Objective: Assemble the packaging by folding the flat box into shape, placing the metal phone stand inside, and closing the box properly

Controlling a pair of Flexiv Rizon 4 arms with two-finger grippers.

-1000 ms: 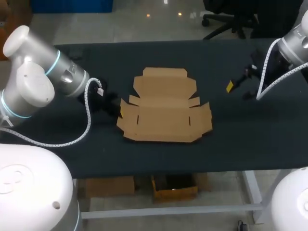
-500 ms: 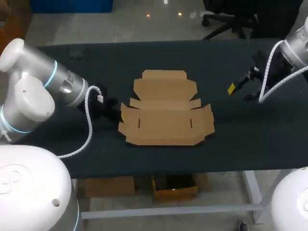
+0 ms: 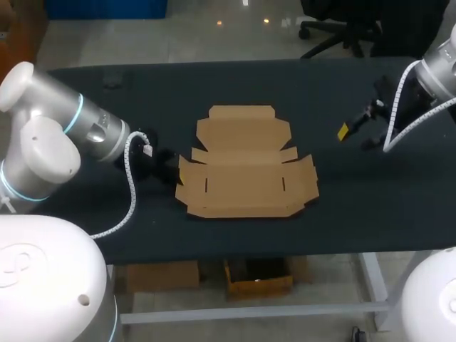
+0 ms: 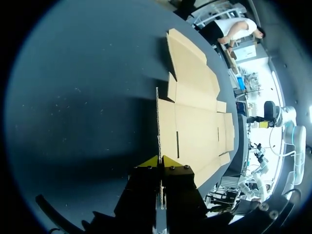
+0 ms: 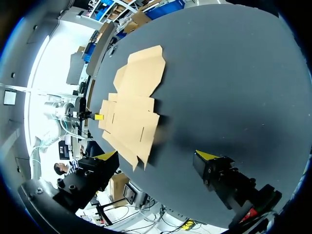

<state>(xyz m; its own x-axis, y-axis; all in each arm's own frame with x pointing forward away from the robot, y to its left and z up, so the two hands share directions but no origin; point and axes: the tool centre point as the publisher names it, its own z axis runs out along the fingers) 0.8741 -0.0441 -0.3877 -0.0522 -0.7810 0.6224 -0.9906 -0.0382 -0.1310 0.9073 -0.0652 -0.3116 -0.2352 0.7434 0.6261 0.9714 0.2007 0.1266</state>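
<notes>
Now, box (image 4: 195, 122) in left end effector (image 4: 160, 163)

Dark, matte top recorded on the bench (image 3: 356, 214), which spans most of the head view. A pale metal frame (image 3: 249, 311) is seen beneath the front edge, with one leg (image 3: 373, 276) at the right. Small pale specks are noted on the surface in the left wrist view (dust or lint, cannot be told). Light is spread evenly, and a soft sheen is seen across the top in the right wrist view.
</notes>
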